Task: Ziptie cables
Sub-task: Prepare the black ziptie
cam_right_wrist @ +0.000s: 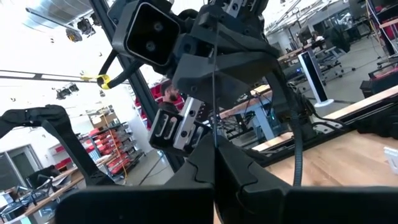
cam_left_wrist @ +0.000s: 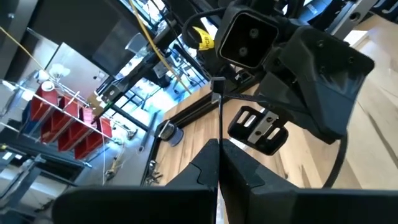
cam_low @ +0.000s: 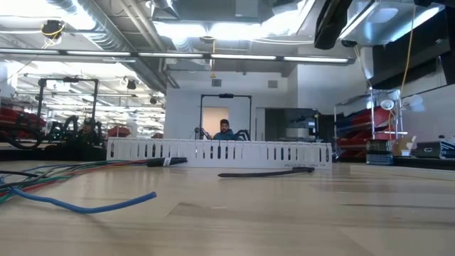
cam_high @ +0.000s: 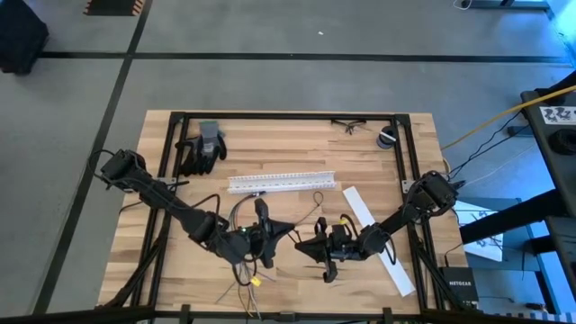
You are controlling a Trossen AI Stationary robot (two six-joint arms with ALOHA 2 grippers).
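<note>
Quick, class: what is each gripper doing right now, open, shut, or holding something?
Left gripper: shut on a thin black ziptie.
Right gripper: shut on the same thin ziptie, facing the left one.

Only thing I can actually read is "NETGEAR" on the little black box (cam_high: 453, 288) sitting off the worktop's (cam_high: 297, 144) right edge. Everything else printed is too tiny to read.

Across the pale wooden tabletop (cam_low: 284, 213) we see a long white slotted plastic channel (cam_low: 219, 151), a thin black ziptie (cam_low: 266, 171) lying before it, and a loose blue wire (cam_low: 85, 205) nearer us.
</note>
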